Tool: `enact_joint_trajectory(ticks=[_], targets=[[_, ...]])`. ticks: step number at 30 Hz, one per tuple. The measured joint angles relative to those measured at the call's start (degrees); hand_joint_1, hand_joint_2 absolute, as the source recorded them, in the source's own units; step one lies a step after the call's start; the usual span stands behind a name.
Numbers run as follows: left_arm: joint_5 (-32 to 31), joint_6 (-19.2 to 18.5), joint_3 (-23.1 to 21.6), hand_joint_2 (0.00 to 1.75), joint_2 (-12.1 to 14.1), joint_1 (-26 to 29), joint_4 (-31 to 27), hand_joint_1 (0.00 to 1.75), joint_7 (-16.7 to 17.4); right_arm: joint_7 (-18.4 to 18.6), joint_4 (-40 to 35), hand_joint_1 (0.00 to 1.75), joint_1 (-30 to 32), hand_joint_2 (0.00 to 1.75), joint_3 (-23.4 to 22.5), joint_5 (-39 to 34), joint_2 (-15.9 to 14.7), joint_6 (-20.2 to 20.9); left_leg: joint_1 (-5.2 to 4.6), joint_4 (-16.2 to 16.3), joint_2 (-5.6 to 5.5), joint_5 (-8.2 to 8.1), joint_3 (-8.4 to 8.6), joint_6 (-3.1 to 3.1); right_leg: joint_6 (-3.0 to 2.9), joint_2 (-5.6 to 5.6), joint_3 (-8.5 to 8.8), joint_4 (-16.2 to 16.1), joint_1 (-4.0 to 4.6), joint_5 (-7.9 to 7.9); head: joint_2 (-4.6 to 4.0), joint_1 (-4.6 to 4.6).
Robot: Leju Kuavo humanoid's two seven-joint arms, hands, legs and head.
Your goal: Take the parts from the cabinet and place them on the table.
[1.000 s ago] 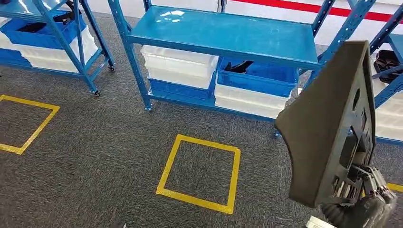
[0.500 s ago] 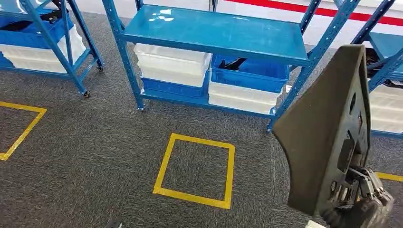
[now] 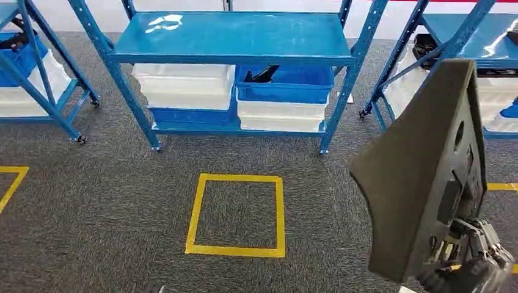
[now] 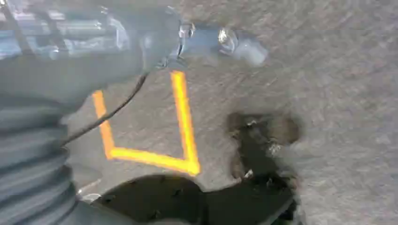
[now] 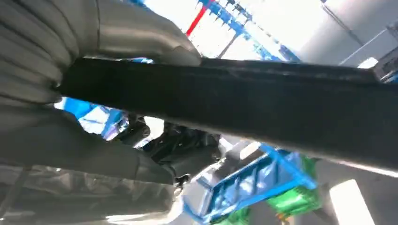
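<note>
A large dark grey part, flat and roughly triangular with cut-outs, stands upright at the right of the head view. My right hand grips it from below at its lower edge. In the right wrist view the same part crosses the picture as a dark bar, with my right hand closed around it. My left hand hangs over the carpet, its fingers curled in with nothing in them. A blue cabinet stands ahead, and a blue bin on its low shelf holds a dark part.
White bins sit stacked under the blue shelf. More blue racks stand at the left and right. A yellow taped square marks the grey carpet in front of the cabinet.
The whole scene has shifted left and straightened, so the camera has turned. The dark part stays held upright in my right hand.
</note>
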Motion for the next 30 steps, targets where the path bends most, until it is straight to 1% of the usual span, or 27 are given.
enact_joint_trajectory(ticks=[1,2,3,4,5,6,7,8,9,10,11,12,13,14,15,17,18,19,20,21,22,23,24,27,28,29,30], targets=[[-0.09,0.00,0.00,1.75,0.00,0.16,0.00,0.00,0.09,-0.02,0.00,1.34,0.02,1.75,0.00,0.00,0.00,0.00,-0.04,5.02,-0.74,-2.34,-2.28,-0.04,-0.08,0.53,-0.10,0.02,0.01,-0.01,0.00,-0.16],[-0.09,0.00,0.00,1.75,0.04,0.31,0.00,0.00,0.11,-0.02,0.00,1.34,0.07,1.75,0.00,0.00,0.00,0.00,-0.06,9.45,-1.06,-3.96,-4.35,-0.10,-0.08,1.24,-0.21,0.11,0.04,-0.01,0.00,-0.20],[-0.11,0.00,0.02,1.75,0.09,0.43,0.00,0.00,0.17,-0.02,0.00,1.34,0.17,1.75,0.02,0.02,0.00,0.00,-0.06,11.93,-1.11,-4.26,-5.57,-0.12,-0.08,1.91,-0.24,0.19,0.06,-0.01,0.00,-0.29],[-0.11,0.02,0.02,1.75,0.11,0.47,0.00,0.00,0.15,-0.02,0.00,1.34,0.26,1.75,0.00,0.04,0.00,0.00,-0.02,11.04,-1.11,-3.03,-5.25,-0.18,-0.07,2.53,-0.19,0.33,0.04,-0.02,0.00,-0.33],[-0.13,0.00,0.02,1.75,0.11,0.43,0.00,0.00,0.15,-0.02,0.00,1.34,0.26,1.75,0.00,0.02,0.00,0.00,0.06,7.50,-1.11,-0.63,-3.69,-0.20,-0.02,3.23,-0.16,0.49,-0.03,-0.06,0.00,-0.40],[-0.13,0.02,0.00,1.75,0.13,0.37,-0.02,0.00,0.15,-0.02,0.00,1.34,0.26,1.75,0.02,0.04,0.00,0.00,0.21,2.11,-1.37,2.27,-1.29,-0.21,0.14,3.93,-0.09,0.71,-0.11,-0.17,0.00,-0.53],[-0.13,0.02,0.00,1.75,0.15,0.36,-0.02,0.00,0.15,-0.02,0.00,1.34,0.25,1.75,0.02,0.07,0.00,0.00,0.46,-2.94,-2.77,4.65,0.94,-0.28,0.43,4.45,-0.10,1.02,-0.18,-0.36,0.00,-0.68],[-0.13,0.00,0.00,1.75,0.15,0.39,0.00,0.00,0.15,-0.02,0.00,1.34,0.20,1.75,-0.02,0.04,0.00,0.00,0.80,-5.79,-5.26,4.86,2.03,-0.26,0.73,4.83,-0.30,1.35,0.00,-0.58,0.00,-1.01],[-0.13,0.00,0.00,1.75,0.13,0.41,0.00,0.00,0.17,0.00,0.00,1.34,0.16,1.75,-0.02,0.04,-0.02,0.00,0.93,-6.58,-5.14,4.68,2.31,-0.20,0.93,5.50,-0.63,1.85,0.24,-0.84,0.00,-0.96],[-0.13,0.00,0.00,1.75,0.13,0.43,0.00,0.00,0.17,-0.04,-0.04,1.34,0.20,1.75,0.02,0.07,0.00,-0.02,0.66,-6.48,-4.50,4.68,2.21,-0.10,1.02,5.86,-0.99,1.80,0.15,-0.72,0.00,-0.37],[-0.13,0.00,0.02,1.75,0.13,0.40,0.00,0.00,0.20,-0.04,-0.04,1.34,0.35,1.75,0.06,0.07,0.00,-0.02,0.37,-6.36,-4.07,4.62,2.14,0.19,1.21,6.37,-1.18,1.77,-0.09,-0.60,0.00,-0.37],[-0.13,0.00,0.02,1.75,0.09,0.32,0.00,0.00,0.17,-0.02,-0.04,1.34,0.50,1.75,0.04,0.07,0.00,-0.02,0.51,-6.40,-3.52,4.73,2.10,0.62,1.37,6.82,-1.33,1.88,-0.23,-0.53,0.00,-0.39],[-0.13,-0.02,0.02,1.75,-0.07,0.24,0.00,0.00,0.17,-0.02,-0.07,1.34,0.57,1.75,0.00,0.04,-0.04,-0.02,0.74,-6.50,-2.88,4.88,2.06,0.92,1.50,5.98,-1.52,2.34,-0.27,-0.78,0.00,-0.57],[-0.13,0.04,0.02,1.75,0.02,0.24,-0.04,0.00,0.15,-0.02,-0.09,1.34,0.48,1.75,-0.04,0.04,-0.02,-0.02,0.77,-6.52,-2.52,4.89,2.09,1.08,1.87,3.93,-2.31,3.94,-0.06,-2.02,0.00,-0.02],[-0.11,0.09,0.02,1.75,0.02,0.25,-0.04,0.00,0.15,-0.07,-0.09,1.34,0.33,1.75,-0.07,0.04,-0.04,-0.02,0.76,-6.55,-1.88,4.87,2.08,1.19,2.22,2.86,-4.27,7.76,-0.30,-4.27,0.00,0.39],[-0.11,0.09,0.02,1.75,0.02,0.34,-0.04,0.00,0.20,-0.09,-0.09,1.34,0.43,1.75,-0.09,0.07,-0.02,-0.02,0.77,-6.53,-0.61,4.75,1.99,1.30,2.61,2.13,-9.51,17.95,-0.85,-8.49,0.00,0.55],[-0.09,0.09,0.02,1.75,0.02,0.37,-0.04,0.00,0.28,-0.11,-0.09,1.34,0.54,1.75,-0.11,0.09,-0.02,-0.02,0.77,-6.53,0.02,4.68,1.98,1.32,2.77,2.01,-11.27,21.03,-1.14,-9.03,0.00,0.59],[-0.07,0.07,0.02,1.75,0.02,0.37,-0.04,0.00,0.35,-0.11,-0.09,1.34,0.59,1.75,-0.17,0.09,-0.02,-0.02,0.79,-6.53,0.52,4.60,2.05,1.29,2.92,1.92,-11.47,20.97,-1.31,-8.19,0.00,0.57],[-0.07,0.00,0.02,1.75,0.02,0.33,-0.02,0.00,0.35,-0.09,-0.09,1.34,0.59,1.75,-0.22,0.07,-0.02,-0.02,0.85,-6.53,0.98,4.52,2.16,1.22,2.96,1.84,-10.32,18.45,-1.37,-6.26,0.00,0.61],[-0.07,0.00,0.02,1.75,0.00,0.25,-0.02,0.00,0.35,-0.09,-0.09,1.34,0.59,1.75,-0.24,0.04,-0.02,-0.02,0.94,-6.54,1.39,4.40,2.35,1.08,2.88,1.65,-7.96,13.59,-1.38,-3.53,0.00,0.59],[-0.07,0.00,0.02,1.75,0.02,0.19,-0.02,0.00,0.33,-0.11,-0.11,1.34,0.58,1.75,-0.24,0.04,-0.02,-0.02,1.07,-6.56,1.75,4.27,2.61,0.88,2.80,0.85,-4.85,7.47,-1.33,-0.80,0.00,0.61],[-0.04,0.00,0.02,1.75,0.02,0.16,-0.02,0.00,0.33,-0.11,-0.11,1.34,0.57,1.75,-0.24,0.04,-0.02,-0.02,1.01,-6.65,2.00,4.18,2.83,0.73,2.56,-1.33,-2.59,3.25,-1.13,0.47,0.00,0.63],[-0.04,0.00,0.02,1.75,0.00,0.20,-0.02,0.00,0.33,-0.11,-0.11,1.34,0.40,1.75,-0.24,0.02,-0.02,-0.02,0.79,-6.62,2.24,3.90,2.88,0.23,2.62,-1.77,-2.16,2.03,-0.41,-0.31,0.00,0.76],[-0.04,0.00,0.02,1.75,0.00,0.15,-0.02,0.00,0.33,-0.18,-0.11,1.34,0.77,1.75,-0.50,-0.09,-0.02,-0.07,0.88,-7.45,3.35,4.06,3.48,-0.65,2.35,-0.54,-2.68,2.16,-0.18,-0.27,0.00,0.65],[-0.07,-0.07,0.02,1.75,-0.04,0.11,-0.02,0.00,0.33,-0.22,-0.29,1.34,0.81,1.75,-0.63,-0.07,-0.04,-0.07,0.66,-7.42,3.45,3.81,3.73,-1.15,1.79,-0.05,-2.09,1.45,-0.65,0.29,0.00,0.57],[-0.07,-0.07,0.02,1.75,-0.04,0.07,-0.02,0.00,0.33,-0.29,-0.33,1.34,0.92,1.75,-0.66,-0.09,0.02,-0.09,0.83,-6.16,1.66,2.93,3.52,-1.13,1.54,0.22,-1.99,1.32,-0.97,0.37,0.00,0.35],[-0.04,-0.04,0.02,1.75,-0.04,0.08,-0.02,0.00,0.28,-0.24,-0.42,1.34,0.88,1.75,-0.77,-0.15,0.00,-0.11,0.76,-2.81,0.22,0.65,2.06,-0.93,0.96,0.47,-1.93,1.35,-1.05,0.38,0.00,0.11]])
